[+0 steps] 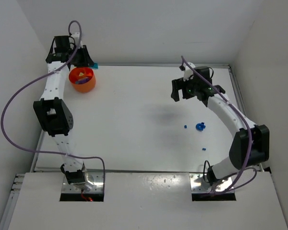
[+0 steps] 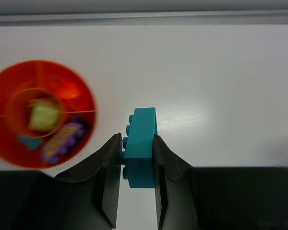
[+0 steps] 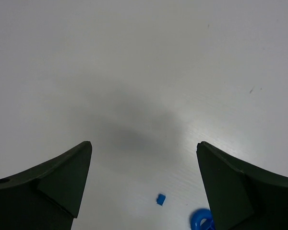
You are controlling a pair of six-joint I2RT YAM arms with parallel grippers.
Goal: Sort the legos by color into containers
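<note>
While the left gripper (image 2: 136,140) is clamping a teal brick (image 2: 143,125) just beside the orange bowl (image 2: 19,76) (green and purple pieces (image 2: 62,136) are lying inside), the right gripper (image 3: 144,143) is hanging spread wide and empty near the blue bits (image 3: 160,199). Next, I judge, the teal brick is needing a carry over the rim and a release.

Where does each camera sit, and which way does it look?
Top: high behind the robot, looking down on the table; left arm and right arm show, bases at the bottom.
Left wrist: on the left arm, looking down past the left gripper, shut on a teal brick, bowl beside it.
Right wrist: on the right arm, looking down through the open right gripper at blue bits.
Shared: top and left wrist both see bowl and brick; top and right wrist, the blue bits.
</note>
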